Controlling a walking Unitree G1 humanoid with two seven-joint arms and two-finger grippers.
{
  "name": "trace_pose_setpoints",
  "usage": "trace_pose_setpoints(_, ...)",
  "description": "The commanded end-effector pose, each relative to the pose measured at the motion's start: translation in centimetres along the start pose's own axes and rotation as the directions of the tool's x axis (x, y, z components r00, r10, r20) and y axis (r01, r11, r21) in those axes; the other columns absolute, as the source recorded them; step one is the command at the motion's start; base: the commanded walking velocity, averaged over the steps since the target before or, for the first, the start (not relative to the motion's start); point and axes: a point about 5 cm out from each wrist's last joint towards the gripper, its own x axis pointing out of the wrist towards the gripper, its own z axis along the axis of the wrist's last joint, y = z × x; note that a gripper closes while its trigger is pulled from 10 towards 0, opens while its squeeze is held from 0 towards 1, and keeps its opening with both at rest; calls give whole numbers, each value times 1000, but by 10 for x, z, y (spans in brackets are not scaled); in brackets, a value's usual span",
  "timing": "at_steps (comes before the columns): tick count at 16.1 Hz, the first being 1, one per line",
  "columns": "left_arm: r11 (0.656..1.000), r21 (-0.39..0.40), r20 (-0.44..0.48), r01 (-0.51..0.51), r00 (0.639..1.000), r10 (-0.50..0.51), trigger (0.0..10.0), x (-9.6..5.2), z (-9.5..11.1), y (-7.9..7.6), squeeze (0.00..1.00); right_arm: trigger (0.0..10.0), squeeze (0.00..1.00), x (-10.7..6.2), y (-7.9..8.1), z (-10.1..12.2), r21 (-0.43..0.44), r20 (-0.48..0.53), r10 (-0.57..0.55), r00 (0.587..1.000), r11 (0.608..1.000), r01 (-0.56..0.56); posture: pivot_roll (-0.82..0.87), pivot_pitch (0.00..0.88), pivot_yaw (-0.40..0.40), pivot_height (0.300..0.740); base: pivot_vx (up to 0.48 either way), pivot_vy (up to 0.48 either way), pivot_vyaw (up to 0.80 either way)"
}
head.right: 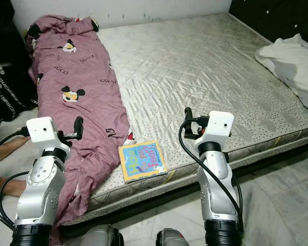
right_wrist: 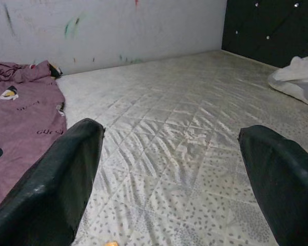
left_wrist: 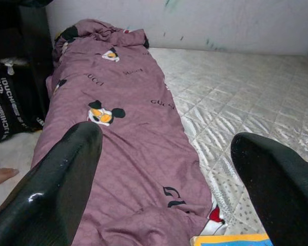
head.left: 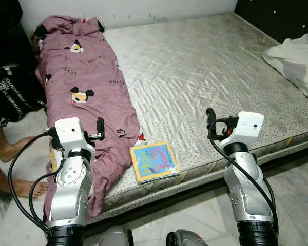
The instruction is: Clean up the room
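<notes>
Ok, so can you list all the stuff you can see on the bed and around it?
mattress: one, silver-grey quilted, on a dark bed base, no sheet on it.
blanket: one, purple with cartoon mouse prints, lying along the mattress's left side and hanging over its near edge.
book: one, blue and yellow, flat near the mattress's front edge, beside the blanket.
white cloth: one, white, bunched at the mattress's far right.
black bag: one, black with white lettering, on the floor left of the bed.
person's feet: two, bare, on the floor at the left.
left tool: one, black fingers open, over the blanket.
right tool: one, black fingers open, over the mattress.
</notes>
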Motion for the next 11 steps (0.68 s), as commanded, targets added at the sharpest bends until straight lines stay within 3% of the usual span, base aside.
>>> trace_pose_setpoints(1,1000,2,-4,3,1000,-3,10000,1,-2,-1,0,10000,0,-2,-2,-1,-3,2,1,1000,1000,-1,-39,16,20,740,0,0,0)
trace_pose_setpoints(11,1000,0,3,-8,1000,8,10000,1,0,-1,0,10000,0,-3,2,-2,-11,1,29,1000,1000,-29,-38,28,18,740,0,0,0)
